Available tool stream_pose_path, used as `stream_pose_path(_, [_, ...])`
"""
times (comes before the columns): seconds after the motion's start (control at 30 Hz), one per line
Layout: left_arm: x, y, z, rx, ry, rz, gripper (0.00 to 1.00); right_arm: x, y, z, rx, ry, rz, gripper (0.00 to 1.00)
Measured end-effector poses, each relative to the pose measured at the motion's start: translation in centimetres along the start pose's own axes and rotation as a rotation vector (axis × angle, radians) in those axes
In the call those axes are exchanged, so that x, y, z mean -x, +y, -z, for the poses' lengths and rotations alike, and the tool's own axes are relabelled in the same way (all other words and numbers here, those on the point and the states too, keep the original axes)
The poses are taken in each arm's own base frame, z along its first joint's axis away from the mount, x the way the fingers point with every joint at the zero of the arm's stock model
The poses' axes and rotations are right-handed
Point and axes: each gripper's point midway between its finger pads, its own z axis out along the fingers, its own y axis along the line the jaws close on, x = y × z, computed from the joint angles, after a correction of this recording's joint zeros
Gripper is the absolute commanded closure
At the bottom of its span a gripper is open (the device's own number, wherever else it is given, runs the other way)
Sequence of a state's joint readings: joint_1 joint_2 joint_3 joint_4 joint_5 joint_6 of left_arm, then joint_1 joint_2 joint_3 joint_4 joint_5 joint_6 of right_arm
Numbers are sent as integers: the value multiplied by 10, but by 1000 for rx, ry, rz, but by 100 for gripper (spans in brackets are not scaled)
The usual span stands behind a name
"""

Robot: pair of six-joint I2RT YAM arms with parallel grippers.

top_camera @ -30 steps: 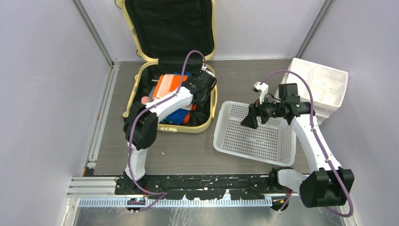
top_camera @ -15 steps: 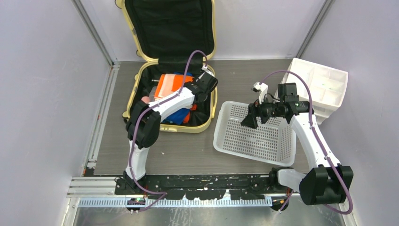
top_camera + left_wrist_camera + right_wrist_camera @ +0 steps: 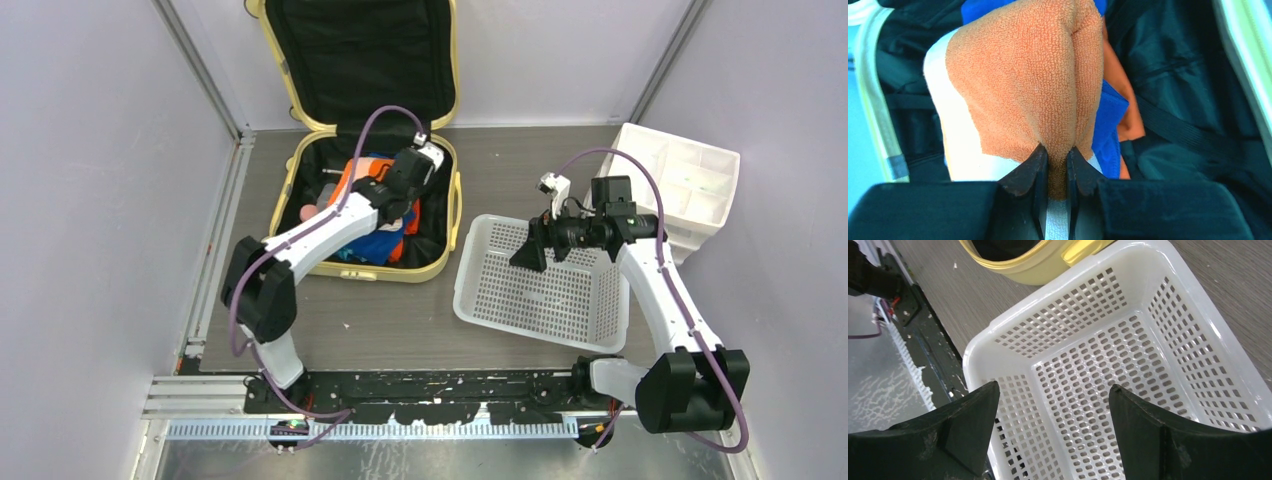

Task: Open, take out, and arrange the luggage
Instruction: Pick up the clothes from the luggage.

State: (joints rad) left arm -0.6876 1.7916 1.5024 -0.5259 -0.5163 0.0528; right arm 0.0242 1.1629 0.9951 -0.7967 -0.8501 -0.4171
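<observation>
The pale yellow luggage lies open at the back left, its black-lined lid standing upright. Inside is a pile of cloths with an orange and white terry cloth on top and a blue cloth beneath. My left gripper reaches into the case. In the left wrist view it is shut on a pinched fold of the orange cloth, with the blue cloth to the right. My right gripper hovers open over the white basket, with nothing between its fingers.
The white perforated basket sits right of the luggage, whose yellow rim shows just beyond it. A white compartment bin stands at the far right. Walls close in on the left, back and right.
My left gripper has shut on the orange cloth and risen a little inside the case, its elbow swinging out to the left. The right arm has barely moved.
</observation>
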Motion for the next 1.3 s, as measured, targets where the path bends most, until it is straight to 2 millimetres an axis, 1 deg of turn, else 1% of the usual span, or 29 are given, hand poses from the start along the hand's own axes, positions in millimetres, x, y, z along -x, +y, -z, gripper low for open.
stream_pose_path(0.17, [3, 7, 16, -146, -69, 61, 100, 6, 6, -8, 56, -49, -78, 14])
stream_pose_path(0.3, [5, 13, 23, -224, -114, 114, 100, 16, 5, -18, 87, -110, -202, 13])
stream_pose_path(0.37, [5, 11, 27, -260, -135, 135, 100, 27, 3, -27, 102, -130, -273, 12])
stream_pose_path(0.47, [2, 0, 35, -328, -164, 164, 100, 45, -1, -43, 110, -133, -353, 12])
stream_pose_path(0.53, [1, -9, 40, -380, -181, 191, 100, 67, -1, -60, 108, -140, -396, 11])
stream_pose_path(0.67, [3, -23, 46, -456, -215, 252, 100, 107, -3, -86, 81, -188, -486, 11])
stream_pose_path(0.7, [3, -26, 47, -472, -221, 265, 100, 121, -4, -94, 71, -209, -525, 11])
stream_pose_path(0.77, [3, -32, 49, -501, -234, 293, 100, 139, -7, -107, 62, -242, -586, 11])
stream_pose_path(0.87, [2, -38, 53, -534, -245, 328, 100, 160, -14, -128, 52, -276, -679, 11])
stream_pose_path(0.9, [2, -39, 54, -541, -247, 333, 100, 163, -16, -133, 48, -278, -693, 11])
stream_pose_path(0.93, [2, -40, 54, -546, -250, 338, 100, 172, -17, -137, 40, -291, -707, 11])
stream_pose_path(0.97, [3, -41, 54, -550, -255, 344, 100, 168, -20, -147, 35, -275, -724, 11])
stream_pose_path(1.03, [3, -42, 54, -558, -260, 358, 100, 169, -24, -161, 26, -261, -741, 11])
stream_pose_path(1.1, [3, -44, 55, -565, -263, 365, 100, 166, -24, -176, 29, -236, -752, 11])
stream_pose_path(1.2, [3, -47, 56, -583, -266, 380, 100, 153, -17, -199, 40, -181, -763, 11])
stream_pose_path(1.3, [3, -51, 57, -605, -270, 388, 100, 140, -8, -212, 43, -128, -773, 14])
